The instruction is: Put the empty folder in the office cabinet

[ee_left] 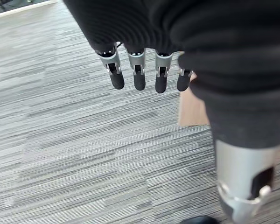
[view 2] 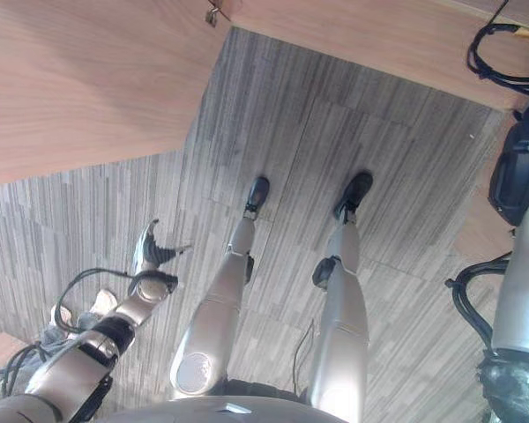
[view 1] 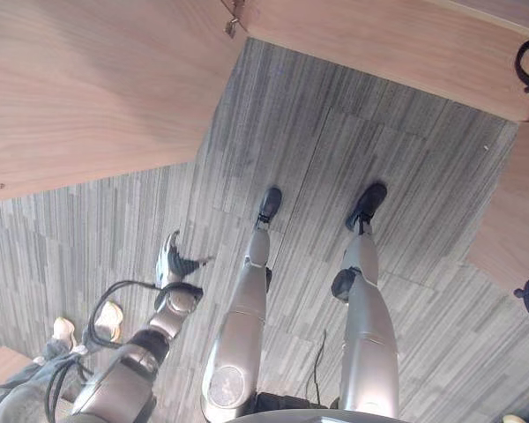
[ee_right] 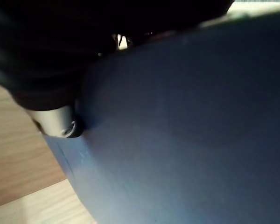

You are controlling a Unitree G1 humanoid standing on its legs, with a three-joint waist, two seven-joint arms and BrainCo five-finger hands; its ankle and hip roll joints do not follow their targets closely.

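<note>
Blue folder [ee_right: 186, 130] pressed right against the right hand [ee_right: 60, 122], whose grip I can't make out, while at the left the left hand [view 1: 170, 262] dangles relaxed and empty over grey carpet [view 1: 335, 141], so the wooden cabinet [view 1: 88, 88] awaits its folder.

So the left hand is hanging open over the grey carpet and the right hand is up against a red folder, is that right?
Not quite. The large smooth folder against the right hand is blue, not red, as the right wrist view shows. The rest holds: the left hand hangs with straight fingers over the grey striped carpet.
</note>
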